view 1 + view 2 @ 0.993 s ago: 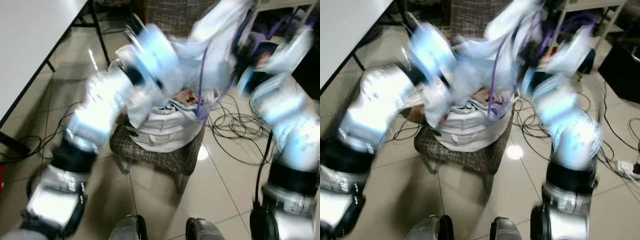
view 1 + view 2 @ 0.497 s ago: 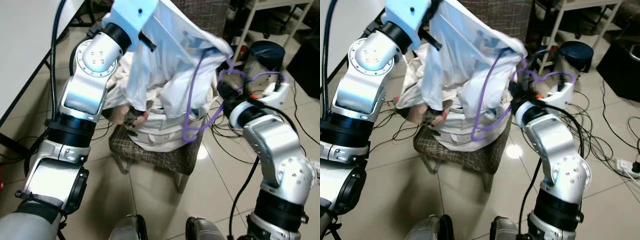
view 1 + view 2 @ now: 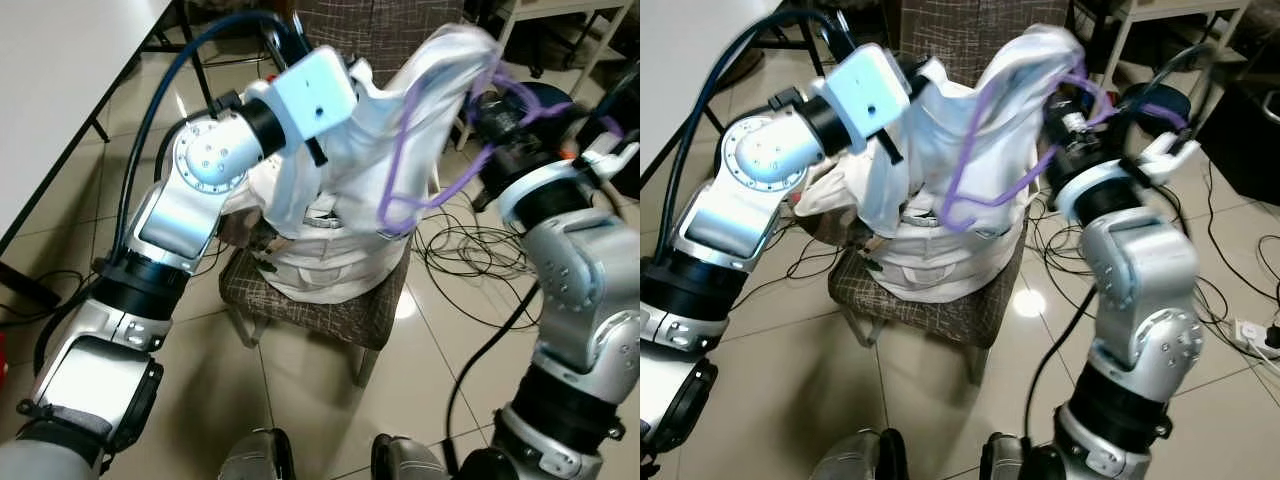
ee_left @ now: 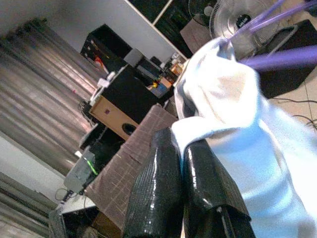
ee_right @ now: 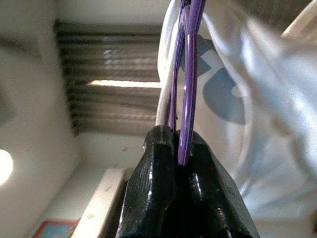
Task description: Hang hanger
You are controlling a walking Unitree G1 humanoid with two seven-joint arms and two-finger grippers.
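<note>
Garment and hanger raised and swung toward your right since half a second ago.

Your left gripper [image 4: 181, 198], fingers pressed together on the edge of the white cloth garment [image 3: 400, 140], has come down from the top of the view and moved inward above the checked stool [image 3: 330, 310]. Your right gripper [image 5: 181, 198], clamped on the purple plastic hanger [image 3: 415, 150], has lifted from beside the stool to upper right, so the hanger's loop now sits higher against the garment. The garment's peak has shifted rightward, and the blur of a second ago has cleared.
</note>
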